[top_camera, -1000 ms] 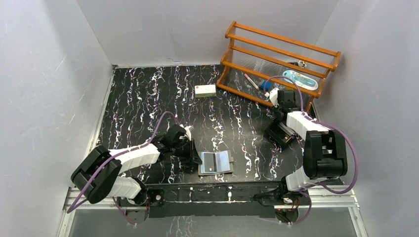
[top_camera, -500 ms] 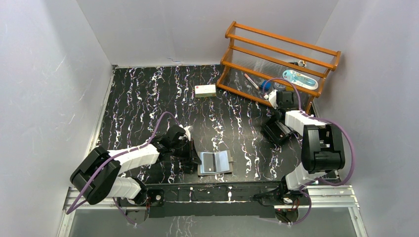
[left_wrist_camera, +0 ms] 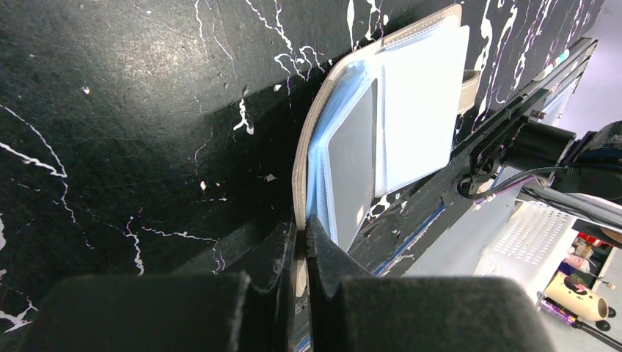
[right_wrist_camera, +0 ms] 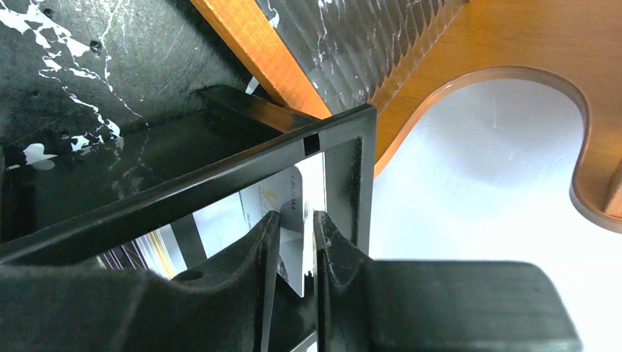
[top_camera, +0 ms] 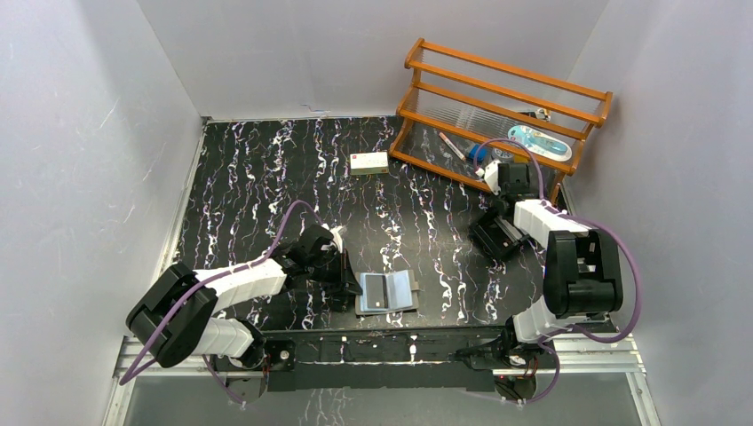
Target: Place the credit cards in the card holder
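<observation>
The card holder (top_camera: 388, 291) lies open near the front edge, its light blue sleeves up and a grey card (left_wrist_camera: 352, 165) in one sleeve. My left gripper (top_camera: 352, 282) is shut on the left edge of the holder's taupe cover (left_wrist_camera: 302, 183), seen close in the left wrist view (left_wrist_camera: 301, 238). My right gripper (top_camera: 497, 237) reaches into the black tray (right_wrist_camera: 220, 172) beside the wooden rack. Its jaws (right_wrist_camera: 297, 224) are closing on a pale credit card (right_wrist_camera: 295, 194) standing in the tray. More cards (right_wrist_camera: 147, 249) show through the tray's open side.
A wooden rack (top_camera: 502, 111) with pens and small items stands at the back right, right behind the tray. A white box with a red mark (top_camera: 368, 162) lies at mid-back. Grey walls enclose the black marbled table (top_camera: 257, 186).
My right gripper has shifted slightly towards the back left at the tray. The left arm and the card holder have not moved.
</observation>
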### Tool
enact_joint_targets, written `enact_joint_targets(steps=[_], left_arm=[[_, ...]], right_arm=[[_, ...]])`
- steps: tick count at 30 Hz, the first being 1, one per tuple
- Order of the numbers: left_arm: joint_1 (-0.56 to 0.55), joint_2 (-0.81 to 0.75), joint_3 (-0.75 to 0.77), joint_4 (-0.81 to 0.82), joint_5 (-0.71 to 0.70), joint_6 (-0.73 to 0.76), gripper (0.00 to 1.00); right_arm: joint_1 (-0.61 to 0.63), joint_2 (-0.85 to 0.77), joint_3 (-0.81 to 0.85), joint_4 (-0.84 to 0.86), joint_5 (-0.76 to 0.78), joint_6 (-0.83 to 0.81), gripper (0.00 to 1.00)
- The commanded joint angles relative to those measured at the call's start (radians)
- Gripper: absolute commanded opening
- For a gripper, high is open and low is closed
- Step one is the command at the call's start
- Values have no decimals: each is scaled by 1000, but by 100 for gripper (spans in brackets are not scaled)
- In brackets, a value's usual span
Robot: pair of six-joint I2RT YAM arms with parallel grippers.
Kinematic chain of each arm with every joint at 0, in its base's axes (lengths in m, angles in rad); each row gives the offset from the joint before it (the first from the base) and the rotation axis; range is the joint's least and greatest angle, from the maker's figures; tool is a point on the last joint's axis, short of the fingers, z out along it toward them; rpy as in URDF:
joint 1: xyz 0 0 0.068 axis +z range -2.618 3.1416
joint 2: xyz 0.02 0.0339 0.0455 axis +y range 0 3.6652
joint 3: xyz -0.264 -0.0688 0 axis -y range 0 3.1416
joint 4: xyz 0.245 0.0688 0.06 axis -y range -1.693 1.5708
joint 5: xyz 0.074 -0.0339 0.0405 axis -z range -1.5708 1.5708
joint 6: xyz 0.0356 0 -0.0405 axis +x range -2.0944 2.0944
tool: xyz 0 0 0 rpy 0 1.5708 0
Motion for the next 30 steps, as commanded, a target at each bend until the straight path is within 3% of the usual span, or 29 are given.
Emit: enact_joint_targets(steps=[1,8,13,17,21,25,30], left_arm=[[6,-6,4,-9,14,11,0],[7,-25,3,-26,1,12,0],[8,-31,10,-33,-2,11,0],[8,-60,21,-58,-32,-5,6],[8,-101,51,-115,-71,-19,18],[8,-167,90,-183,-131,-44,33],[8,-246,156,-241,-154,-59,42]], right_arm=[[-5,-48,41,21,21,-4,29],[-5,-48,91,-56,-5,23,14],[7,-40,206,-278,-92,127,11],[19,-34,333,-470,-121,241,1],[25,-36,463,-618,-153,364,0],[31,-31,604,-740,-294,486,0],[85,-49,704,-763,-561,690,0]])
